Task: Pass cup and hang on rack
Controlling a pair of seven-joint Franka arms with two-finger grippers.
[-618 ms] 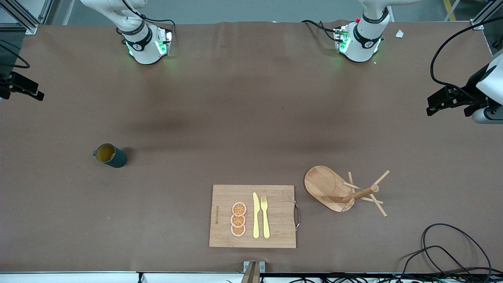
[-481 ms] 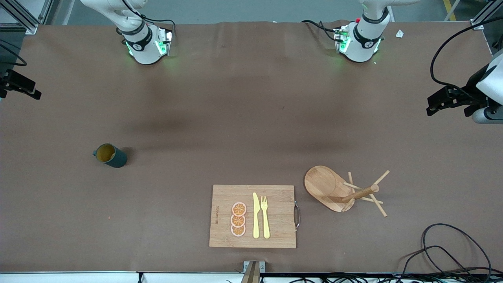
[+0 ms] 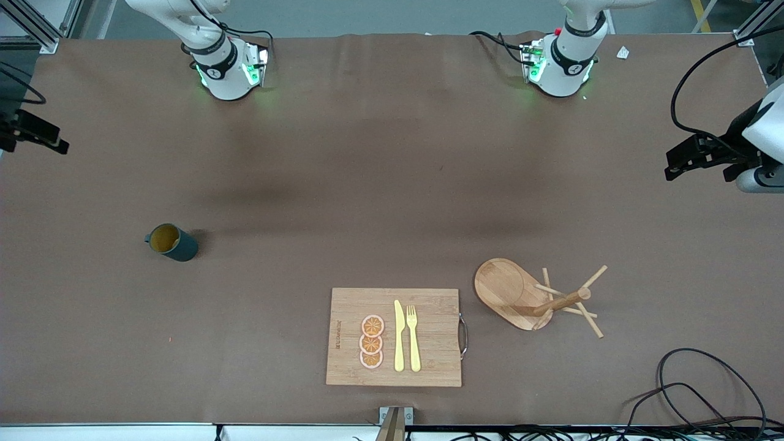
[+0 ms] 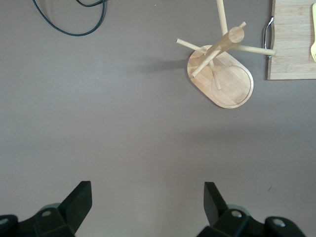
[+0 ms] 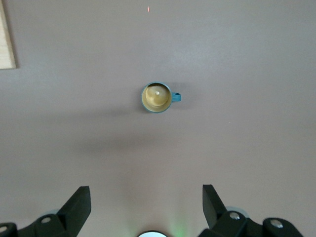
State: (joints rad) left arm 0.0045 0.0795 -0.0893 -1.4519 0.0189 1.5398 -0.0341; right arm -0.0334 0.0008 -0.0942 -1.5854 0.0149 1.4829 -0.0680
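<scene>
One cup point(image 3: 172, 242) stands upright toward the right arm's end of the table, well apart from the one rack point(image 3: 533, 296) beside a cutting board point(image 3: 395, 337) bearing three orange slices point(image 3: 371, 342), one knife point(image 3: 399, 336) and one fork point(image 3: 414, 338) — both grippers spread wide, empty, the left gripper point(image 4: 147, 207) high over the rack's end, the right gripper point(image 5: 145, 205) above the cup — only the right one has shifted slightly since.

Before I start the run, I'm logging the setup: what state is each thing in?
cup: upright, empty, on the table, untouched.
rack: standing, pegs bare.
cutting board: flat, carrying orange slices, knife and fork.
left gripper: open, high over the table.
right gripper: open, high above the cup.
</scene>
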